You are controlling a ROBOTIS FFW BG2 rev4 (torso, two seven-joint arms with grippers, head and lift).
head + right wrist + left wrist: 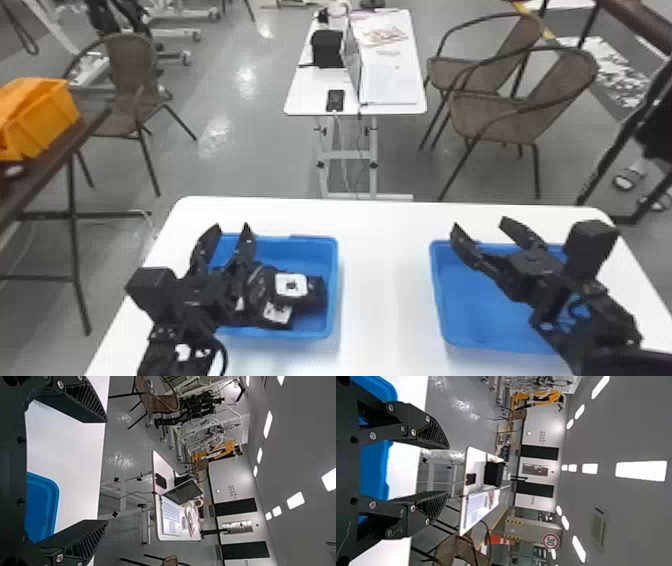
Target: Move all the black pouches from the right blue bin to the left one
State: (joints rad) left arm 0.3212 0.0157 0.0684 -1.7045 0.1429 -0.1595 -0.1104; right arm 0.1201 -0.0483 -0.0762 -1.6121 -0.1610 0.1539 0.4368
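The black pouches (316,296) lie heaped in the left blue bin (328,260), probably light, soft and slightly slick, best pinched across a thick side rather than on the white patch (285,280), while the left gripper (231,228) and right gripper (479,223) stand spread, holding nothing.

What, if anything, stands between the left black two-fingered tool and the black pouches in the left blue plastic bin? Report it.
Nothing visible stands between the left tool and the pouches, which already lie in the left bin, their goal. The black left arm hides part of that bin.
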